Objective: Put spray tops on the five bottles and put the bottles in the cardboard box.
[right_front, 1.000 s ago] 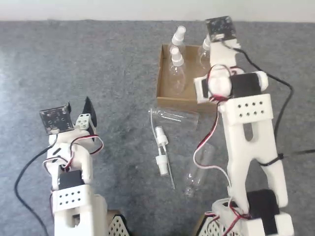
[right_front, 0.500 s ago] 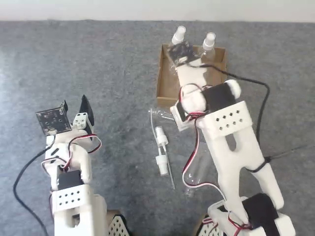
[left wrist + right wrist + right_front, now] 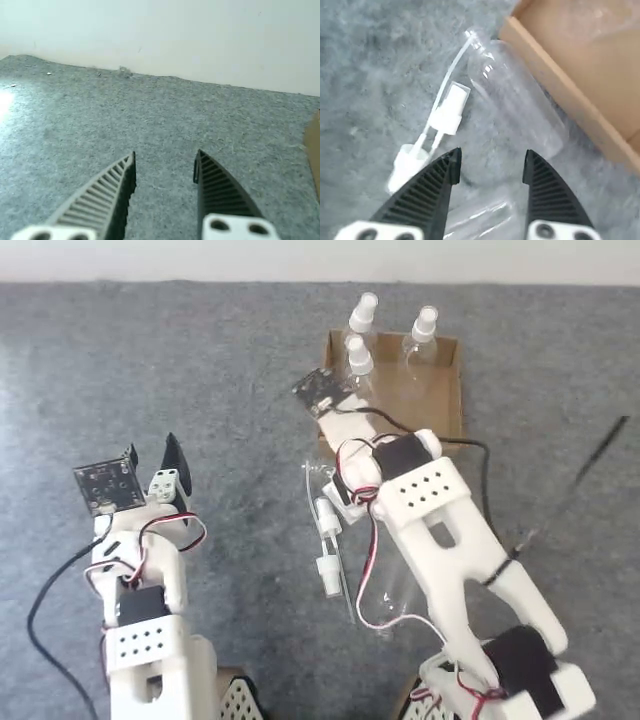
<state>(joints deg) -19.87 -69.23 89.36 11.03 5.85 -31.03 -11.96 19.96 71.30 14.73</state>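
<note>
Hovering released, the right claw (image 3: 492, 155) is hanging over an uncapped clear plastic bottle (image 3: 515, 100) that is lying on its side on the grey carpeted bench (image 3: 200, 360), just beside the brown cardboard box (image 3: 461, 380). It is probably lining up to grip the bottle for capping. Two white spray tops (image 3: 450, 112) are lying close by. Three capped bottles (image 3: 425, 325) are leaning inside the box. The left claw (image 3: 165, 155) is hanging released over bare bench, likely reserved for a top.

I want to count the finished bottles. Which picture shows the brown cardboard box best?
The high view: the brown cardboard box shows from above, three clear capped bottles in it. The right wrist view catches one corner, the left wrist view a sliver.
</note>
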